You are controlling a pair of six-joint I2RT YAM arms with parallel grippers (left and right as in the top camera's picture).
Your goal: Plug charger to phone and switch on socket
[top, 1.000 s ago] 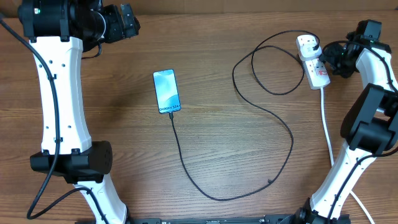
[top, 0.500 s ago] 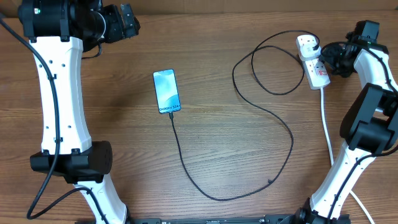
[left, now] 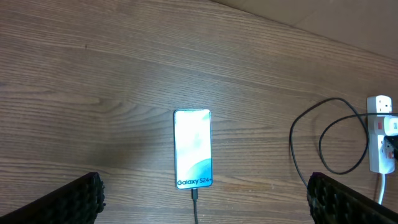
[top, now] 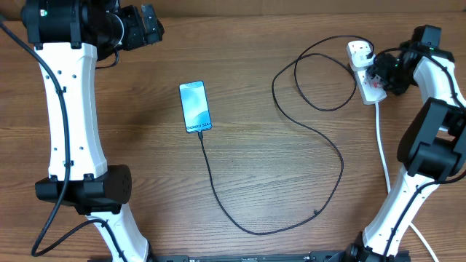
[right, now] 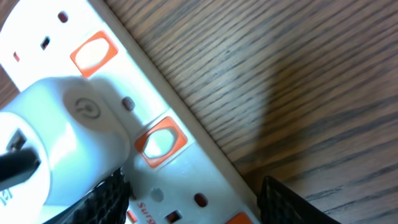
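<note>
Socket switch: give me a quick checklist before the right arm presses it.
1. Charger in phone: ok, the connector meets its lower end.
2. White adapter in socket: ok, seated.
3. Right gripper at the orange switch: ok, open, close over it.
4. Switch already on: cannot tell.
5. Left gripper clear: ok, open, well away from phone and socket.

The phone is being shown with a light-blue screen and dark lettering. The charger is being seen as black, the socket white with orange-framed switches, the bench brown wood-grain.
</note>
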